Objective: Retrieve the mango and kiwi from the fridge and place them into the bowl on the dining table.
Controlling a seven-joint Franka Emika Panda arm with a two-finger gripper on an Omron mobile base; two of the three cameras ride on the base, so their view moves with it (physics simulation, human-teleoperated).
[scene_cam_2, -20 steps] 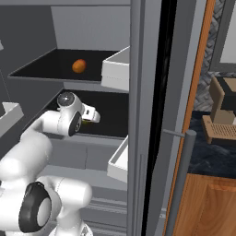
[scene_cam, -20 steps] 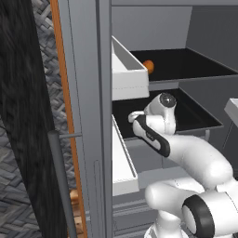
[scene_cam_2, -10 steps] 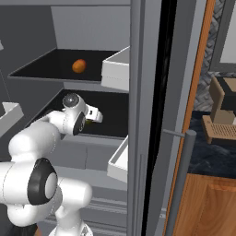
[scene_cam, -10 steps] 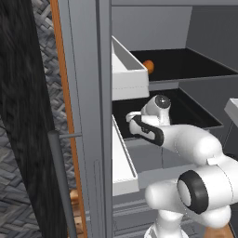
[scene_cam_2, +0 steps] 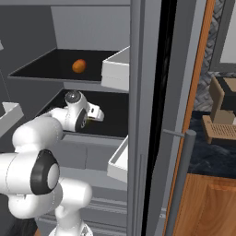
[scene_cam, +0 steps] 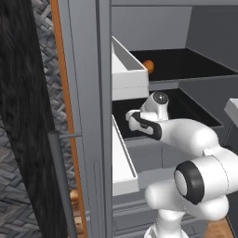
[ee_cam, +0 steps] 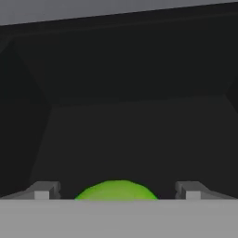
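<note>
The fridge [scene_cam: 88,93] stands open, its dark shelves in view. An orange mango [scene_cam: 148,65] [scene_cam_2: 79,66] lies near the front of the upper shelf. My gripper [scene_cam: 130,117] [scene_cam_2: 97,113] is inside the lower shelf compartment, below the mango. In the hand view a green kiwi [ee_cam: 116,190] lies low between the two fingertips [ee_cam: 44,190], which stand wide on either side without touching it. The gripper [ee_cam: 116,195] is open. The bowl and the dining table are out of view.
White door bins [scene_cam: 125,79] [scene_cam_2: 115,69] jut out beside the shelves, close to my forearm. A long bar handle [scene_cam_2: 179,179] rises from the door edge. Brown furniture [scene_cam_2: 221,115] stands on a dark blue surface beyond the right door.
The hand has stayed almost in place inside the lower shelf, edging slightly forward. The elbow and upper arm have swung up and round behind it.
</note>
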